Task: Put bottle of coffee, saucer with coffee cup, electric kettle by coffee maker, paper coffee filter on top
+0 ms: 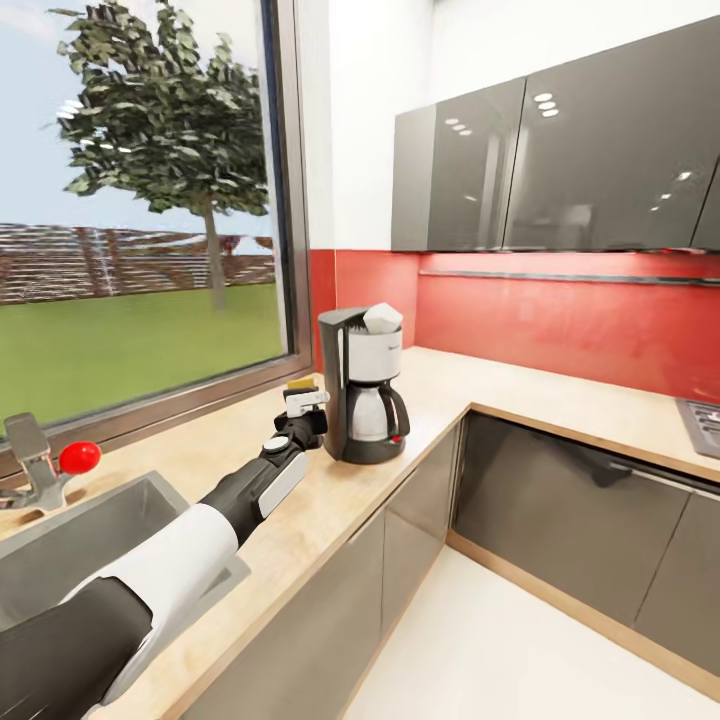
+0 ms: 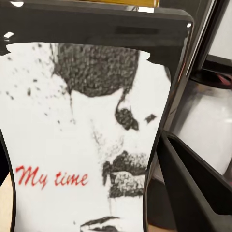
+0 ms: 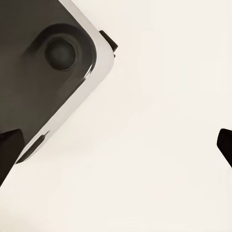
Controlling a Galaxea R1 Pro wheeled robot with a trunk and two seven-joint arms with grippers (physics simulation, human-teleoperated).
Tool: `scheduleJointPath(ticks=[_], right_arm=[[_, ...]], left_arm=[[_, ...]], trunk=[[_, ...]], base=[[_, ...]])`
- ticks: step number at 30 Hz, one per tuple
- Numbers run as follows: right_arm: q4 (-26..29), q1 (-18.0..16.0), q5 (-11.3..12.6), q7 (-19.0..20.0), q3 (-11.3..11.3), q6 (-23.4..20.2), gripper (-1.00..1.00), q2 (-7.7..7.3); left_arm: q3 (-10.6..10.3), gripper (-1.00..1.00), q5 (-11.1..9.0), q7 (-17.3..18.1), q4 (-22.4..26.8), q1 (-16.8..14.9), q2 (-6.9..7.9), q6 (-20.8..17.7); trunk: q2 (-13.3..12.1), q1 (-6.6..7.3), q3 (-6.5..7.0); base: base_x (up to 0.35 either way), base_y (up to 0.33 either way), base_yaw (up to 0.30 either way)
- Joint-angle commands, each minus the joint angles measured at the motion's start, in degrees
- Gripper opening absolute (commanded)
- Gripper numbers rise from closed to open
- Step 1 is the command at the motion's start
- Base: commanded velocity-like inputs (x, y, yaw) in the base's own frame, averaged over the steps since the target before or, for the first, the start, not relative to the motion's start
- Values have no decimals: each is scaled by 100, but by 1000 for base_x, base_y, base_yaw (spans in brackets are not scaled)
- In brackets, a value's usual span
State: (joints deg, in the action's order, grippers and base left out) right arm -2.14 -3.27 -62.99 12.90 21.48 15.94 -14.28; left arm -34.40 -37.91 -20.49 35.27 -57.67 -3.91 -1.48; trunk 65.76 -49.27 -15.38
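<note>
Coffee maker stands on light-wood countertop; left gripper grip unclear.

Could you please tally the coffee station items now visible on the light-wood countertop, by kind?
Tall black drip coffee maker with white front panel: 1
Small white paper coffee filter on top of it: 1
Dark jar of coffee with yellow lid and pale label, at the left tool: 1
Total: 3

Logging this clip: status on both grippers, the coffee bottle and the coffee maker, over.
Left gripper at bottle of coffee, beside coffee maker; grip unclear. Paper filter on top. Right gripper fingers apart over pale floor.
</note>
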Motion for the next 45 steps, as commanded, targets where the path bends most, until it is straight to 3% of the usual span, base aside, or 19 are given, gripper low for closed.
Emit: scheduleJointPath(ticks=[1, 25, 29, 45], right_arm=[[-14, -7, -28, 11, 45, 17, 100, -5], [-14, -7, -29, 11, 41, 15, 100, -5], [26, -63, 23, 35, 66, 58, 100, 105], [26, -63, 23, 35, 66, 58, 100, 105]], left_arm=[[-32, -100, -15, -44, 12, -7, 4, -19], [-32, -100, -12, -51, 62, -7, 4, -19], [-43, -100, -11, -84, 190, 91, -22, -29], [-43, -100, -11, -84, 191, 91, -22, -29]], trunk=[[47, -23, -26], [1010, -550, -457], [1008, -550, -456], [1008, -550, -456]], base=[[0, 0, 0], [0, 0, 0], [0, 0, 0], [0, 0, 0]])
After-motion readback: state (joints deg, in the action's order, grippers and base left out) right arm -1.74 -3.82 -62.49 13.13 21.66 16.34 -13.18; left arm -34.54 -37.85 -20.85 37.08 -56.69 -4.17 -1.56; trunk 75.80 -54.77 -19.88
